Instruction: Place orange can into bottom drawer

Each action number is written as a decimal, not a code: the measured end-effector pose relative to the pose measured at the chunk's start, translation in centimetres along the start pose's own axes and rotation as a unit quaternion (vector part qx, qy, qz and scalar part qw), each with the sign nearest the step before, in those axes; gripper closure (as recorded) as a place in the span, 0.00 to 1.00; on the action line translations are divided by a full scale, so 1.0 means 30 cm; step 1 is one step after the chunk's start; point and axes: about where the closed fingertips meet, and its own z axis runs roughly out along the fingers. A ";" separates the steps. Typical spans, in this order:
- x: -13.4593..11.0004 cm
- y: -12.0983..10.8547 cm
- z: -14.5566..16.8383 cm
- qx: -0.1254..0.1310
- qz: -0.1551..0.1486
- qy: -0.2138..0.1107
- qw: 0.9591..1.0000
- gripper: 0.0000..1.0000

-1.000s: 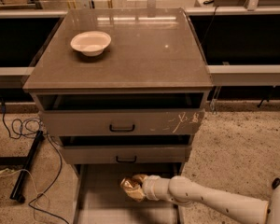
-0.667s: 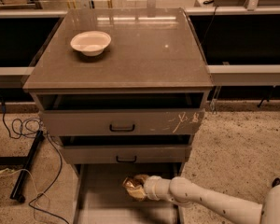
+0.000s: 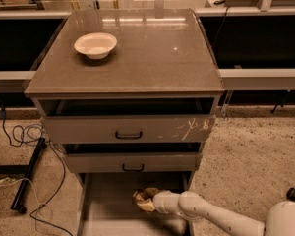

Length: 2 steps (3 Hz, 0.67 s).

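Little has shifted in the last second: the orange can [image 3: 143, 199] has drifted only a touch rightward and lower, staying inside the open bottom drawer [image 3: 110, 208], close above its pale floor. That suggests the carry is nearly done and release is the step left. In this dim corner the gripper [image 3: 148, 201] appears closed around the can, though its grasp is partly hidden by the can itself. The white arm [image 3: 211, 216] reaches in from the lower right, forearm nearly level and low, wrist pointing left under the middle drawer [image 3: 132, 162]. On the worktop [image 3: 152, 58] the white bowl [image 3: 95, 44] sits untouched, well apart.
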 end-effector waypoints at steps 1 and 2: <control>0.089 -0.009 0.061 -0.002 -0.012 0.010 1.000 1.00; 0.168 -0.016 0.119 -0.005 -0.017 0.019 1.000 1.00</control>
